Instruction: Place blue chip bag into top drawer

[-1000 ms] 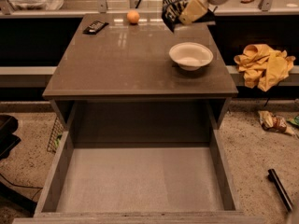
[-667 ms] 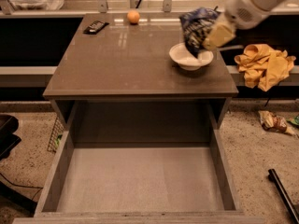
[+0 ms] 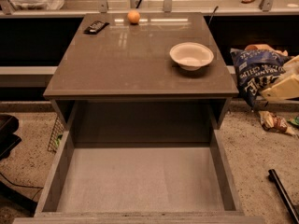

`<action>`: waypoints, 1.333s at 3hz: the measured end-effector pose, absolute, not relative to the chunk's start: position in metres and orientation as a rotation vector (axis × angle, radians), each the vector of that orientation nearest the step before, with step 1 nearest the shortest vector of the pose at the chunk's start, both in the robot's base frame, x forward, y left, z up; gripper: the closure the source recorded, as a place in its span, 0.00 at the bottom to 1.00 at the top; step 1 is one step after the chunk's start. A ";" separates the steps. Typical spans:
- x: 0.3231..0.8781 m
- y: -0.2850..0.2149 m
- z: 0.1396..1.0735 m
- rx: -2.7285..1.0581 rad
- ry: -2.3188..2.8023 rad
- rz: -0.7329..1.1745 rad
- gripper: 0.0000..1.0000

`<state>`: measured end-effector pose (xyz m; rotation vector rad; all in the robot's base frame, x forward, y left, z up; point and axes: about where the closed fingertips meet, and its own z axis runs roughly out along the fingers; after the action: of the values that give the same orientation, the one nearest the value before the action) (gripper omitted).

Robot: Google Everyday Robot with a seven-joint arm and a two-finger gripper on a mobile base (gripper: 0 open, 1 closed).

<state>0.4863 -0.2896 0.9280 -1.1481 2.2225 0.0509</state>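
The blue chip bag [image 3: 258, 69] is dark navy foil with white lettering. It hangs in the air off the right side of the cabinet, at about tabletop height, clear of the top. My gripper [image 3: 276, 87] comes in from the right edge and is shut on the bag's right side; only a pale finger [image 3: 286, 84] shows. The top drawer [image 3: 140, 178] is pulled fully open at the front, with a pale grey bottom and nothing in it. The bag is to the right of and above the drawer's right wall [image 3: 224, 167].
On the cabinet top [image 3: 131, 59] are a white bowl [image 3: 191, 55] near the right edge, an orange [image 3: 133, 16] and a small black packet [image 3: 96, 27] at the back. On the floor at right lie a brownish-white wrapper [image 3: 273, 122] and a black rod [image 3: 282, 195].
My gripper has carried the bag from above the back of the cabinet top, past the bowl, to the right and down, off the cabinet's right edge.
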 end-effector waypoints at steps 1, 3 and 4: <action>0.487 -0.289 0.928 -1.150 2.221 0.051 1.00; 0.434 -0.213 0.875 -1.372 2.126 0.255 1.00; 0.406 -0.155 0.839 -1.529 2.085 0.382 1.00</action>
<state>0.4064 -0.1552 0.8387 -1.5295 2.0850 0.3816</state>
